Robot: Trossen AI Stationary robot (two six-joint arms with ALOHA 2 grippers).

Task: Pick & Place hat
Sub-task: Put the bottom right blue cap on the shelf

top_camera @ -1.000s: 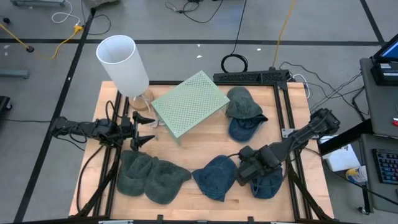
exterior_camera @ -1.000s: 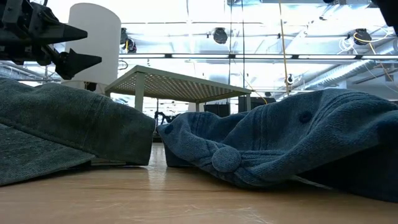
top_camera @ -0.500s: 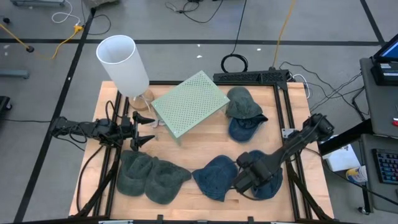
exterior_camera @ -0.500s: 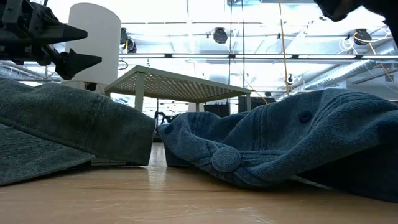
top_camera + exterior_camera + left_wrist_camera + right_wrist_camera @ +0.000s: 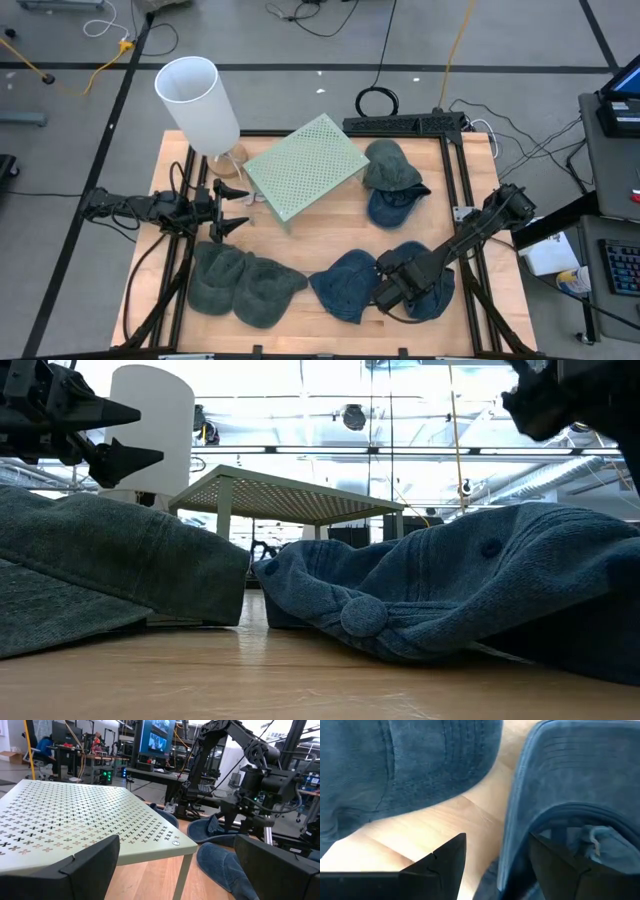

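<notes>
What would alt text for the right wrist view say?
The right tool, open, hangs just above the wooden table, one finger over the brim edge of a blue cap. A second blue cap lies beside it, a strip of bare wood between them.

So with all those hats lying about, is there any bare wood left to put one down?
Yes: a bare strip of the wooden table runs between the pale green perforated stand, the stacked green and blue caps and the front row. The front is crowded: two grey-green caps, two blue denim caps, and the right gripper between the blue ones.
</notes>
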